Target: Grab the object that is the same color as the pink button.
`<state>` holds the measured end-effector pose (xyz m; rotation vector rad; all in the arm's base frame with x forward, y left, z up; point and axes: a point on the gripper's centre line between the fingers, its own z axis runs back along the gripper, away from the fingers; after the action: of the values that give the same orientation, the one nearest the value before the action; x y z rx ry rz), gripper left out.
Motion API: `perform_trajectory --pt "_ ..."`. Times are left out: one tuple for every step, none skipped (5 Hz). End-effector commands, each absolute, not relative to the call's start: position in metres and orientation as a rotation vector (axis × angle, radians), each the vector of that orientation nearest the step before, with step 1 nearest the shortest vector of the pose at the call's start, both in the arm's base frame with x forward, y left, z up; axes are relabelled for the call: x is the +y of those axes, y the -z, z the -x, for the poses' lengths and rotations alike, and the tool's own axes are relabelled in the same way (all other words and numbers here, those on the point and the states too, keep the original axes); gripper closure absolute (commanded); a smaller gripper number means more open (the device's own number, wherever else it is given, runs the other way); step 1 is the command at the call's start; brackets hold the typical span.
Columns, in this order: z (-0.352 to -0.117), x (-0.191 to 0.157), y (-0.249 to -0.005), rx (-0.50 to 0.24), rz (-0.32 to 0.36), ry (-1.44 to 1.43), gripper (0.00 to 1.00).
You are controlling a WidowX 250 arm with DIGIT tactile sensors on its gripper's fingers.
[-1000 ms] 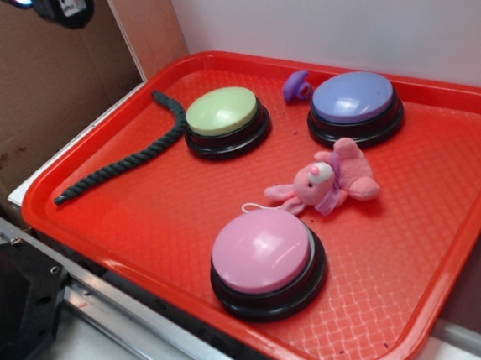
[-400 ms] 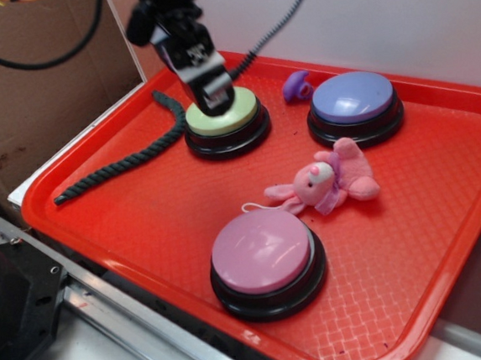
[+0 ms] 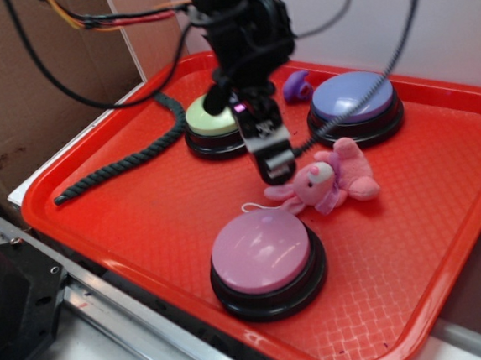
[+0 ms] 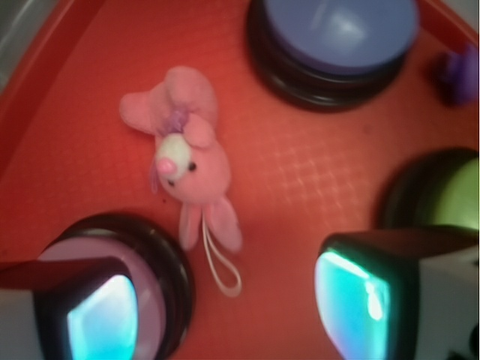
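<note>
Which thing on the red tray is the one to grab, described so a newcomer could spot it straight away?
On the red tray, look between the pink button at the front and the purple-blue button at the back. There lies a small pink plush animal, just right of the open gripper. It is the only soft toy, with long ears, a pale snout and a thin white string loop.

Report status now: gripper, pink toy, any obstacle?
Gripper open, empty, just left of pink toy. Toy lies flat on tray, between pink button and purple button. Nothing blocking.
</note>
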<state>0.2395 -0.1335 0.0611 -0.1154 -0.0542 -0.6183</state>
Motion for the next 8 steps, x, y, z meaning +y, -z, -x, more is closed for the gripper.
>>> perform_trajectory --pt "-0.257 -0.166 -0.046 -0.081 0.126 0.668 0.00" --pt "-0.260 -0.168 -0.044 -0.071 0.144 0.648 0.00" --pt "-0.265 -0.166 -0.039 -0.038 0.147 0.525 0.00" --pt "-0.265 -0.169 -0.034 -0.043 0.096 0.504 0.28" --pt "-0.265 -0.170 -0.034 -0.059 0.038 0.476 1.00" --pt "-0.262 -0.165 -0.045 -0.032 -0.018 0.416 1.00" --pt "-0.251 -0.132 -0.089 -0.007 0.037 0.198 1.00" --pt "-0.233 -0.094 -0.137 0.022 0.090 0.064 1.00"
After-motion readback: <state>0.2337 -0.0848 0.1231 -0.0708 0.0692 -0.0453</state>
